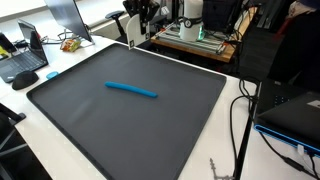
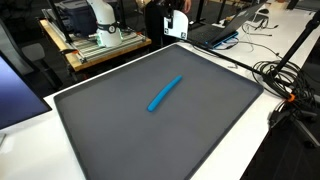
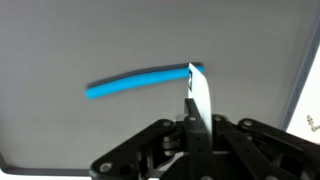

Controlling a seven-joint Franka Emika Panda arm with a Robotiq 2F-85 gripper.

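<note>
A long, thin blue object [image 1: 132, 90] lies flat near the middle of a large dark grey mat [image 1: 90, 130]. It shows in both exterior views [image 2: 165, 94] and in the wrist view [image 3: 140, 80]. My gripper [image 3: 197, 88] is shut, with its fingers pressed together and a thin white object between them. It hovers high above the mat, well apart from the blue object. In the exterior views the gripper [image 1: 135, 28] [image 2: 178, 25] hangs at the mat's far edge.
The mat [image 2: 130, 140] covers most of a white table. A laptop [image 1: 25, 55] and cables sit at one side, and black cables [image 2: 285, 80] trail off another edge. A wooden cart with the robot base [image 2: 100, 35] stands behind.
</note>
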